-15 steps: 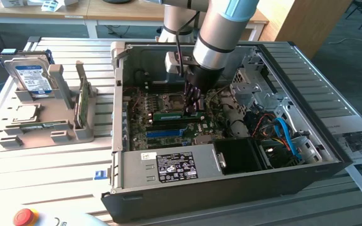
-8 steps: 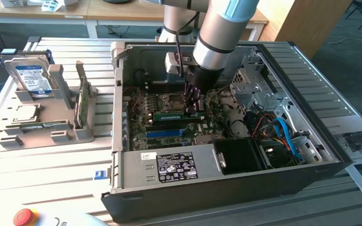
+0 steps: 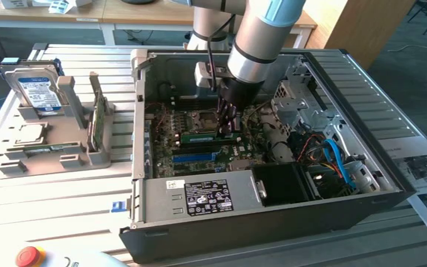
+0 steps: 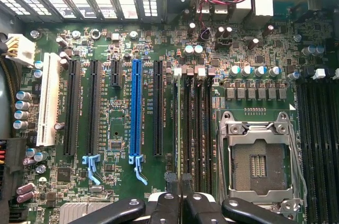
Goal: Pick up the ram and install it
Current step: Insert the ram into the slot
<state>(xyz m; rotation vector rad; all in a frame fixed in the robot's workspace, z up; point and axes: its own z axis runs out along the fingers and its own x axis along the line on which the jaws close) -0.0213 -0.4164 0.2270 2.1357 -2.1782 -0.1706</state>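
In the exterior view my gripper (image 3: 230, 130) reaches down into the open computer case (image 3: 143, 183), over the motherboard beside the processor socket (image 3: 200, 118). The ram (image 3: 198, 136), a thin green stick, stands on edge along the memory slots. My fingers are closed on its end toward the exterior view's right. In the wrist view the black fingertips (image 4: 170, 203) stand almost together, and the gripper (image 4: 181, 202) sits in line with the dark memory slots (image 4: 185, 128) beside the socket (image 4: 259, 163). From this angle the ram's thin edge cannot be told apart from the slot.
A grey tray (image 3: 20, 167) at the exterior view's left holds a hard drive (image 3: 37, 92), a processor (image 3: 26, 133) and an upright green card (image 3: 95, 119). Inside the case are a grey power supply (image 3: 198, 197), drive cages (image 3: 302, 105), loose cables (image 3: 332, 153) and a blue expansion slot (image 4: 136, 107).
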